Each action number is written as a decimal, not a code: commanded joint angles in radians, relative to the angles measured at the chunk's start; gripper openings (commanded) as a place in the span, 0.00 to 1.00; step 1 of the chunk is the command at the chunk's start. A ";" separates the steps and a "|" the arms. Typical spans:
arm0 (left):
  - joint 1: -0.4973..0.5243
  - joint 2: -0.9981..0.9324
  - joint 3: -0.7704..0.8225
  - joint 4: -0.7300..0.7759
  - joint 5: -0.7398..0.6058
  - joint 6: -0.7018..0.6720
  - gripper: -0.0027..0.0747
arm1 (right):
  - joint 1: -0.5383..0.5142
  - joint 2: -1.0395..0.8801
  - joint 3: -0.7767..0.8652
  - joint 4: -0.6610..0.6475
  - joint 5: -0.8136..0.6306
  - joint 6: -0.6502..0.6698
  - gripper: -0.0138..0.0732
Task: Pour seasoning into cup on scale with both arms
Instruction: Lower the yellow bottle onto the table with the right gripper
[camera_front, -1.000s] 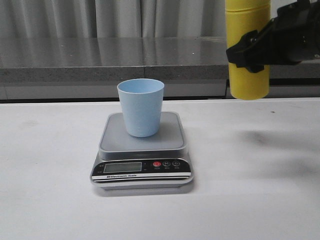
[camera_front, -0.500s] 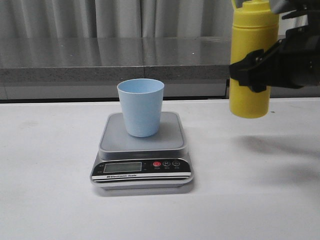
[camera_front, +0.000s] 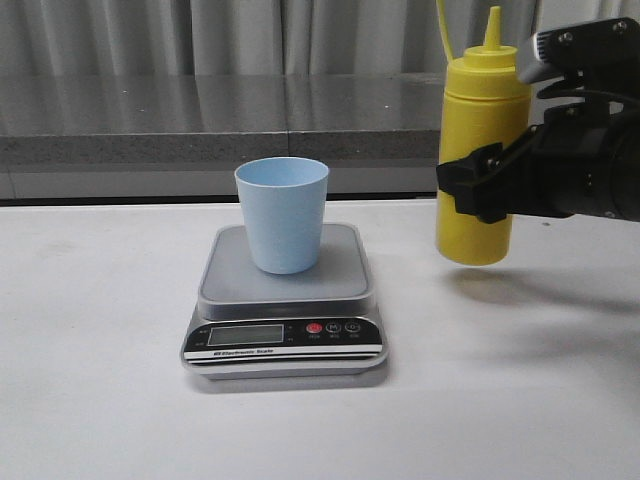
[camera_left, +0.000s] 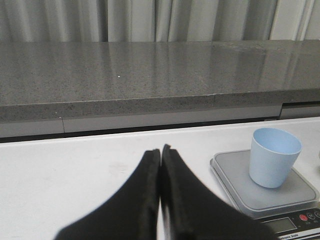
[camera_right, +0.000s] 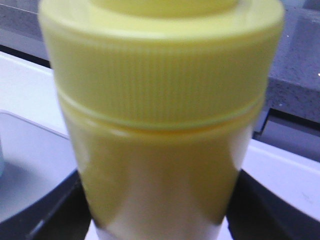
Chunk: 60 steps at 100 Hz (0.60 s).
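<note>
Over on the left, the left gripper (camera_left: 160, 165) sits high above the white table (camera_front: 90, 400), its two black fingers pressed flat against each other with nothing between them. Moving right, the scale (camera_front: 284, 300) lies flat on the table, display panel facing forward, and the light blue cup (camera_front: 282, 214) stands upright on the silver platform, mouth open to the ceiling. Further right, well clear of the scale's edge, the yellow seasoning (camera_front: 478, 160) bottle hangs in the air above the table, its long axis close to vertical, cone nozzle pointing straight up, base down. The right gripper (camera_front: 478, 190) pinches it across the lower body, one finger on either side of the bottle.
</note>
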 joint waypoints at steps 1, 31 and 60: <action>0.001 0.010 -0.027 -0.003 -0.080 -0.003 0.01 | 0.000 -0.016 -0.020 -0.047 -0.132 0.005 0.37; 0.001 0.010 -0.027 -0.003 -0.080 -0.003 0.01 | 0.000 0.058 -0.020 -0.063 -0.187 0.005 0.37; 0.001 0.010 -0.027 -0.003 -0.080 -0.003 0.01 | 0.000 0.087 -0.020 -0.063 -0.208 0.005 0.37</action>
